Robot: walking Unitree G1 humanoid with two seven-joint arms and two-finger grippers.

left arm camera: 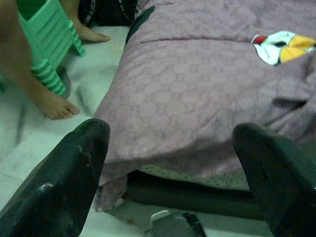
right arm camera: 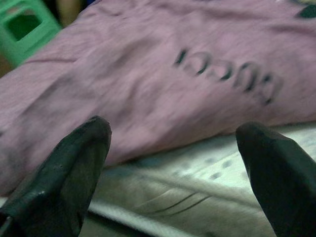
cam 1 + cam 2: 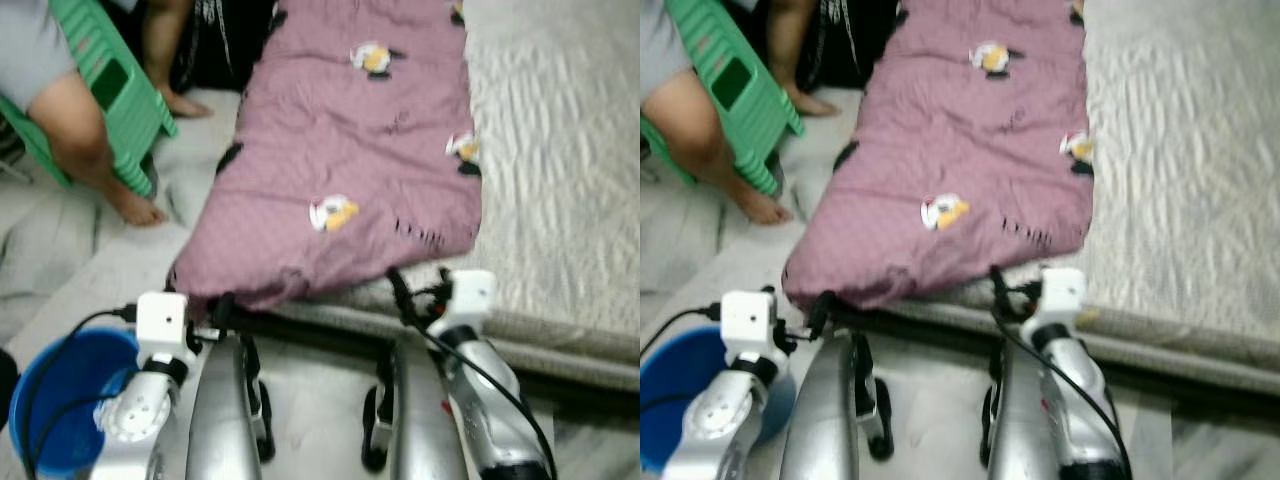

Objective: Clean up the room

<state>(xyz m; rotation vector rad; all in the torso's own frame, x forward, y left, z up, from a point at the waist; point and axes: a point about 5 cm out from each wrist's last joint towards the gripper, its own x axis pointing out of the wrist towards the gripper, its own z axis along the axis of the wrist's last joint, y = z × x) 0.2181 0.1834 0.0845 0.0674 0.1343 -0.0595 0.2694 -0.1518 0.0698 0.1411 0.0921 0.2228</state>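
A purple blanket (image 3: 345, 160) with cartoon prints lies along the left side of the bed (image 3: 560, 170), its near end drooping over the edge just ahead of both arms. The left hand (image 1: 173, 163) and the right hand (image 2: 173, 168) each point at that edge with fingers spread apart, holding nothing. A blue bucket (image 3: 60, 400) stands on the floor at the left, near a person's bare feet (image 3: 135, 208) and a green stool (image 3: 115, 85).
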